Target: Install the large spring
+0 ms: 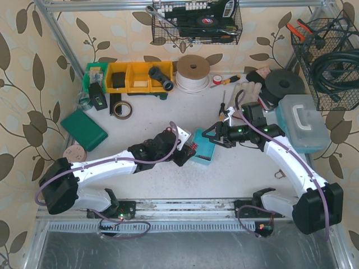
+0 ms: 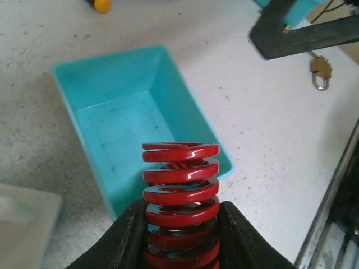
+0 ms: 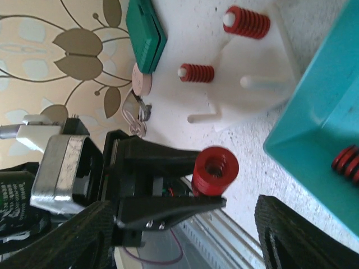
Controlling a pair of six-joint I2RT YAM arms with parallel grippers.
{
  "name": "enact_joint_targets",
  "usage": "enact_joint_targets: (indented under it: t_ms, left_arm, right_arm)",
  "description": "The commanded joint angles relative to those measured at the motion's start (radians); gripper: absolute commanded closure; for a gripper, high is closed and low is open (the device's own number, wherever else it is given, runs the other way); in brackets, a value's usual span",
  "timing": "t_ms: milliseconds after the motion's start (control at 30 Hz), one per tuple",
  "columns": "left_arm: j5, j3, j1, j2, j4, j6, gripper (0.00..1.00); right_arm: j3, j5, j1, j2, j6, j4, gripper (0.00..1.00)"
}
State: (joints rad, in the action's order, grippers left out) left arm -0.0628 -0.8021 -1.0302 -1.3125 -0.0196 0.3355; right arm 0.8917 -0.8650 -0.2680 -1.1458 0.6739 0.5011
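My left gripper (image 2: 180, 208) is shut on the large red spring (image 2: 180, 179), which sticks out past the fingertips above the near end of the teal tray (image 2: 134, 106). In the right wrist view the held spring (image 3: 215, 170) shows end-on between the left fingers, just off the white peg fixture (image 3: 247, 67). Two red springs (image 3: 247, 22) (image 3: 196, 73) sit on its pegs, and two pegs (image 3: 263, 83) stand bare. A small red spring (image 3: 346, 162) lies in the tray (image 3: 314, 123). My right gripper (image 3: 185, 241) is open and empty, facing the left gripper (image 1: 188, 150) across the tray (image 1: 203, 147).
A green case (image 1: 84, 130) and a wooden disc (image 1: 74, 151) lie at the left. Yellow bins (image 1: 134, 77), a tape roll (image 1: 122, 109) and a cord spool (image 1: 193, 72) stand at the back. A toolbox (image 1: 303, 120) is at the right, and a padlock (image 1: 279, 174) lies near the right arm.
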Motion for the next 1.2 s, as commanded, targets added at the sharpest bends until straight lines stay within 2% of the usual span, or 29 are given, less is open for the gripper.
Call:
enact_joint_targets:
  t_ms: [0, 167, 633, 967, 1167]
  left_arm:
    - [0.076, 0.042, -0.015, 0.078, 0.113, -0.043, 1.0]
    - [0.071, 0.068, -0.016, 0.106, 0.141, -0.042, 1.0]
    - [-0.033, 0.072, -0.017, 0.102, 0.168, -0.057, 1.0]
    - [-0.074, 0.053, -0.032, 0.073, 0.162, -0.076, 1.0]
    - [-0.066, 0.053, -0.033, 0.072, 0.164, -0.075, 1.0]
  right_arm:
    - [0.008, -0.052, 0.003, -0.017, -0.038, 0.111, 0.3]
    - [-0.013, -0.036, -0.006, -0.034, -0.036, 0.109, 0.27]
    - [0.027, 0.001, -0.073, -0.137, -0.025, 0.071, 0.27]
    - [0.046, 0.005, -0.089, -0.145, -0.043, 0.073, 0.3]
    - [0.046, -0.009, -0.102, -0.151, -0.034, 0.066, 0.35]
